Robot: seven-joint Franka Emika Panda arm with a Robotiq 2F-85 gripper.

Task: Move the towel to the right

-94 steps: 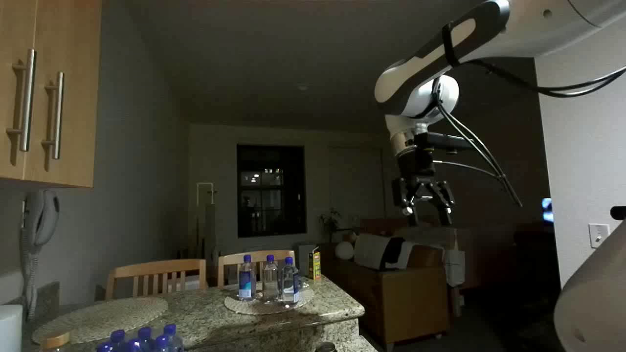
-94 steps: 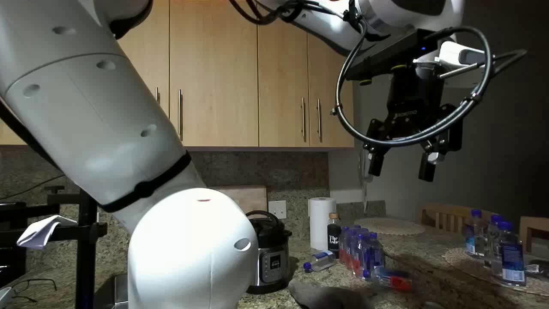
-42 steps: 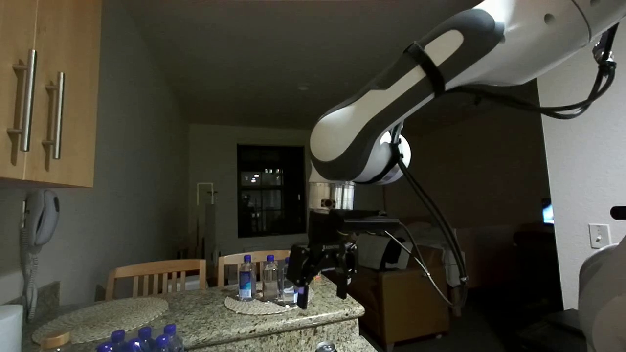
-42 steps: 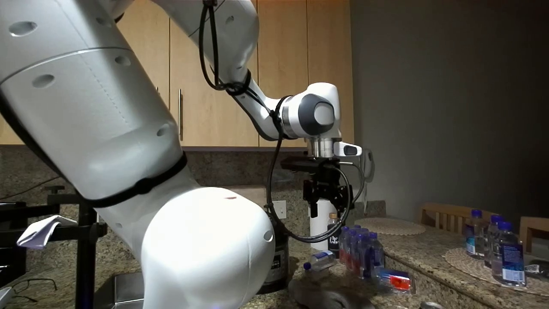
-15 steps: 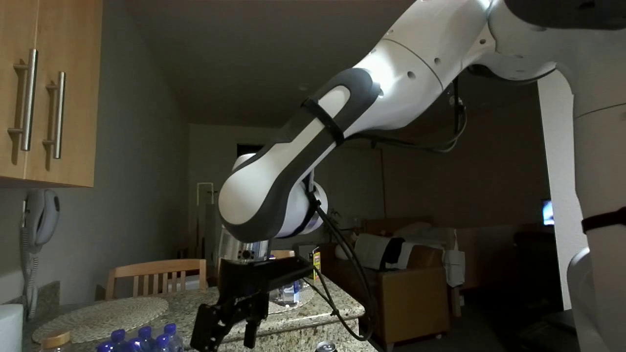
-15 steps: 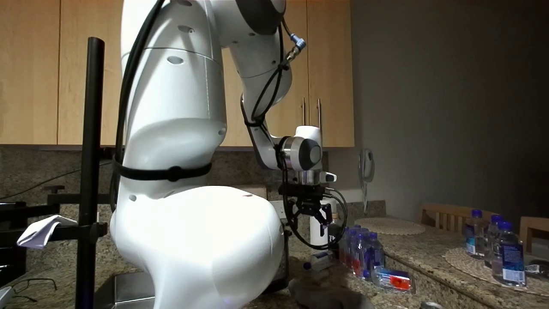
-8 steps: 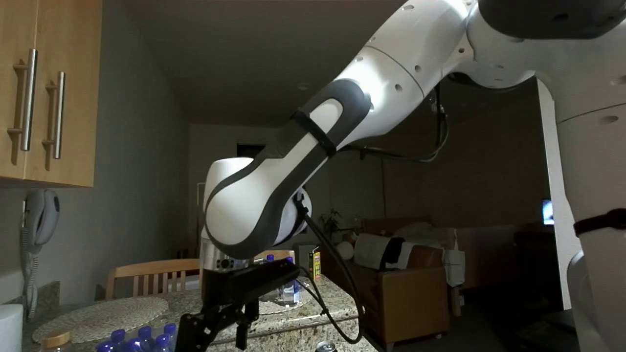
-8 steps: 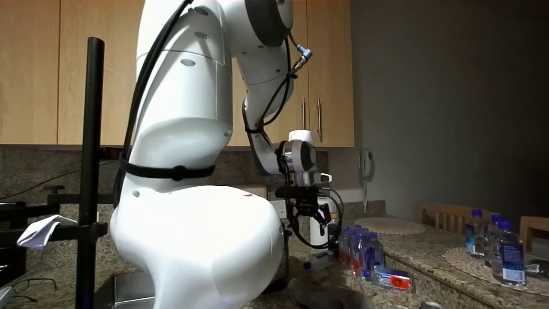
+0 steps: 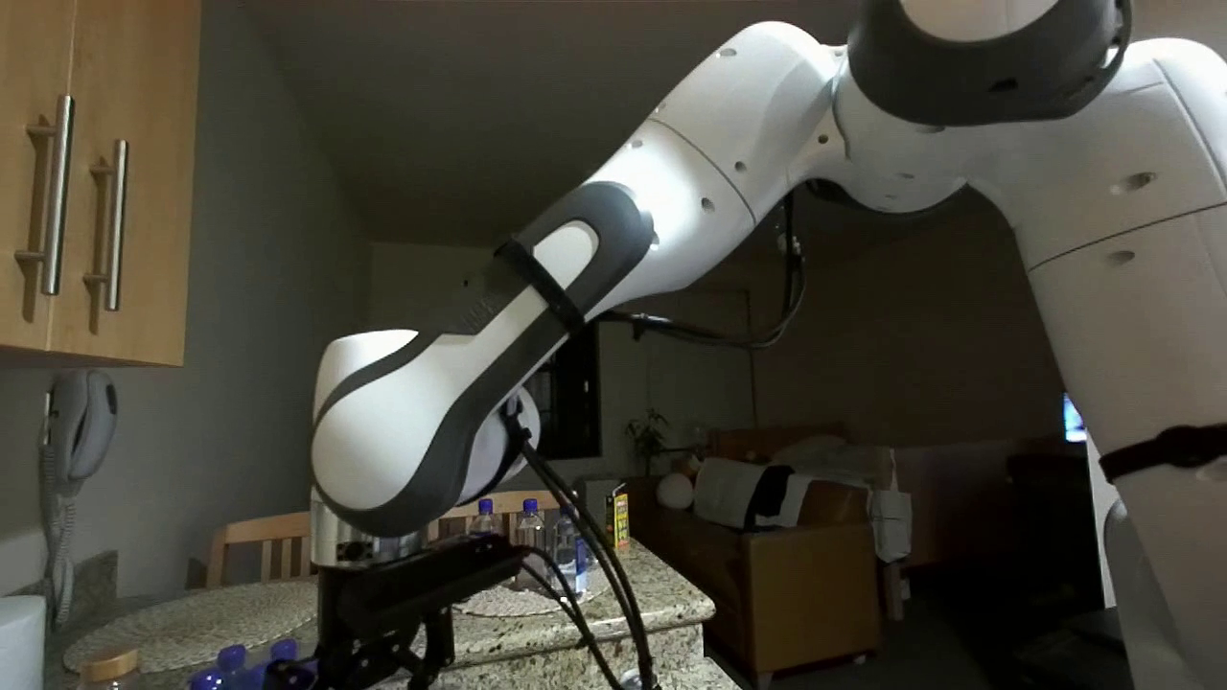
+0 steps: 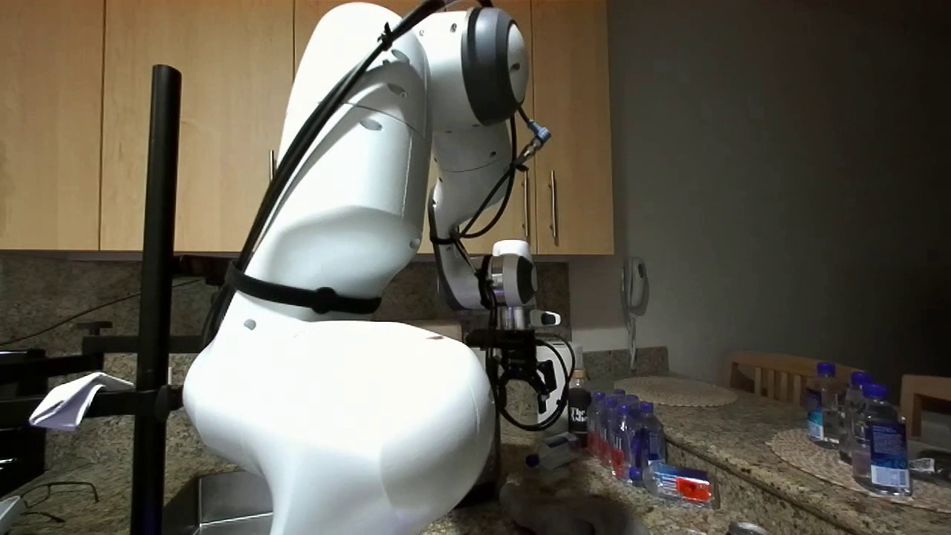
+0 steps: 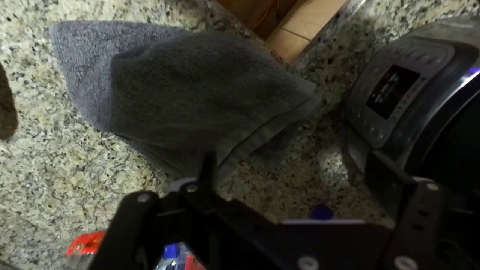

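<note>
Sharply bent, the arm (image 9: pixel 692 203) points its widely spread, empty claw (image 11: pixel 289 165) down near the grey towel (image 11: pixel 195 90).

Cupboards (image 10: pixel 200 126): pale wood, fitted with bar handles (image 9: pixel 58 196)
Wall (image 10: pixel 743 186): grey, dimly lit
Window (image 9: pixel 575 398): dark, partly hidden
Bench (image 10: pixel 721 432): surfaced in speckled stone
Chairs (image 10: pixel 776 364): wooden, slatted, placed beyond the bench
Sofa (image 9: pixel 810 586): brown, draped with pale cloth (image 9: pixel 726 489)

Hand (image 11: pixel 290 161) above bench (image 11: pixel 93 176), fingers spread; wrist view shows broad passage left of grey towel (image 11: pixel 195 90), narrow gap between towel and cooker (image 11: pixel 390 93) at right. Finger at right overlaps cooker, contact unclear. Blue cap (image 11: pixel 321 212) sits near, between fingers. In exterior view, upright bottles (image 10: pixel 618 442) crowd hand's right; lying bottle (image 10: pixel 555 451) shows below, both far of towel.
</note>
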